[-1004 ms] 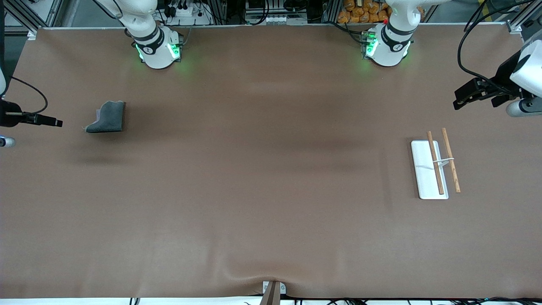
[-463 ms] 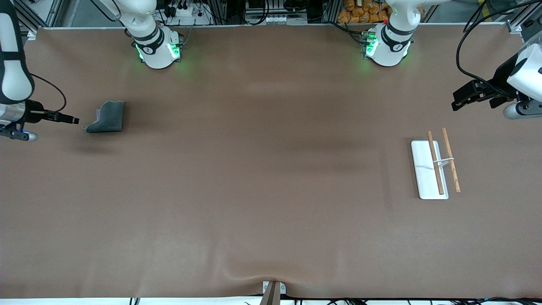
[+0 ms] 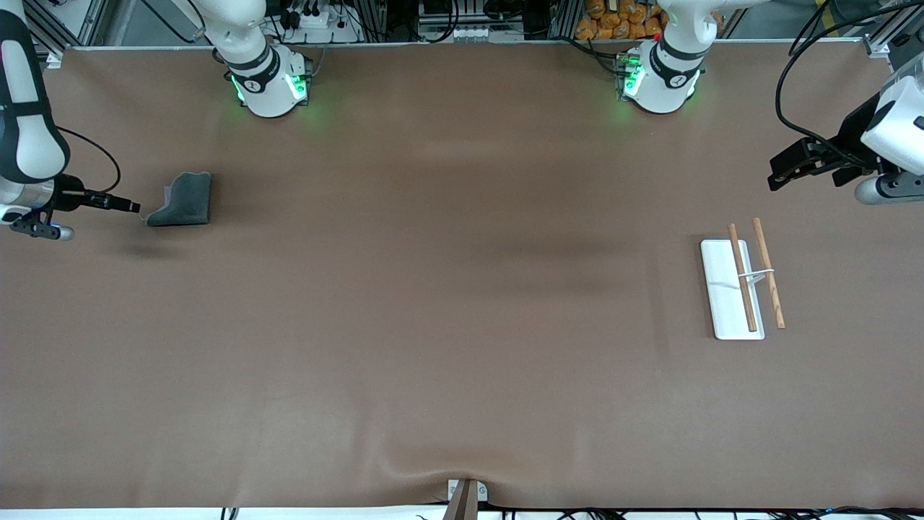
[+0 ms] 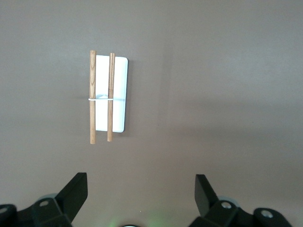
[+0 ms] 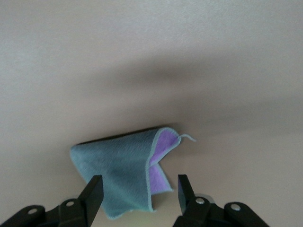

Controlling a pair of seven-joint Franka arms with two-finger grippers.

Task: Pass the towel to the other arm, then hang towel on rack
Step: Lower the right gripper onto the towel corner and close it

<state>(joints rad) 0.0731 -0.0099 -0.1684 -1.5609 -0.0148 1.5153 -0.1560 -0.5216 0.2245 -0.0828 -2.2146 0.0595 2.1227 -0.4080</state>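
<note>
The towel (image 3: 184, 201) is a small dark grey cloth lying crumpled on the table toward the right arm's end. In the right wrist view the towel (image 5: 125, 172) shows a lilac underside. My right gripper (image 3: 133, 207) is open and empty, low beside the towel's edge; the right wrist view shows its fingers (image 5: 93, 191) straddling the cloth's near corner. The rack (image 3: 743, 285) has a white base plate and two brown rods and stands toward the left arm's end. It also shows in the left wrist view (image 4: 121, 85). My left gripper (image 3: 778, 173) is open and empty over bare table beside the rack.
The brown table mat (image 3: 462, 303) is flat with a small ridge at its front edge. Both arm bases (image 3: 271, 87) stand along the back edge. A black cable (image 3: 787, 79) loops over the left arm's end of the table.
My right gripper has moved across toward the towel and now sits at its edge. My left gripper has barely shifted. The towel and rack have not moved.
</note>
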